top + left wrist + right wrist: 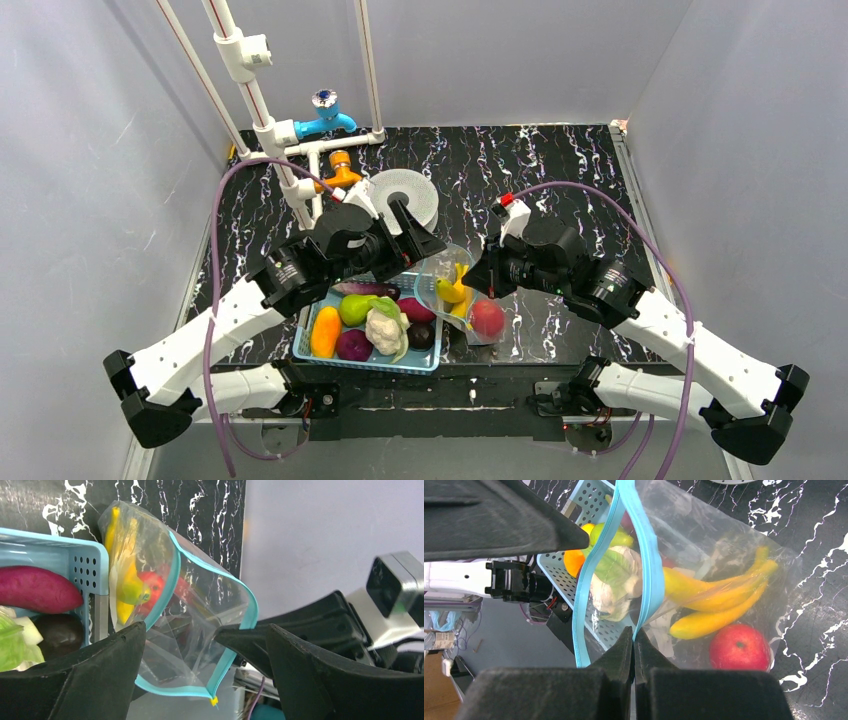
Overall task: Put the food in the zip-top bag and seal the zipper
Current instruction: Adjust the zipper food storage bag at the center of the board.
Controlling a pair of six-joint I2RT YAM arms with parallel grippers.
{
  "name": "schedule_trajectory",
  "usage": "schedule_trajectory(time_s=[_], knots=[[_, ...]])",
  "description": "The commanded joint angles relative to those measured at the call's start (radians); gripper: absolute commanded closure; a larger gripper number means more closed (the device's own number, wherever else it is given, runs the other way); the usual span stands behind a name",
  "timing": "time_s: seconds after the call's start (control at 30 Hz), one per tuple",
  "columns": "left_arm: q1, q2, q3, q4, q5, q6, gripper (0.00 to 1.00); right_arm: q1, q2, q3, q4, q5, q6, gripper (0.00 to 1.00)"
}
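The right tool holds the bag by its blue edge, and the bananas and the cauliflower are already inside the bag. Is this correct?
Not quite. In the top view the cauliflower lies in the basket; the bananas and the red apple are inside the bag. The right tool does hold its blue edge.
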Motion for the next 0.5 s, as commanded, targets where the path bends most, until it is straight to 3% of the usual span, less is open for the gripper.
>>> schedule_trajectory(time_s=[0.0,0.33,0.47], knots=[[-0.003,-0.043,0.078,-0.084,-0.006,0.137,0.16,-0.002,-0.007,0.012,0.065,-0.009,0.008,0.99],[-0.003,-0.126,-0.09,-0.127,0.018,0.097,0.21,-0.002,-0.011,0.018,0.061,-0.001,0.003,0.99],[-0.002,-0.068,-0.119,-0.08,0.106,0.099,0.32,-0.002,-0.009,0.021,0.06,0.001,0.003,0.99]])
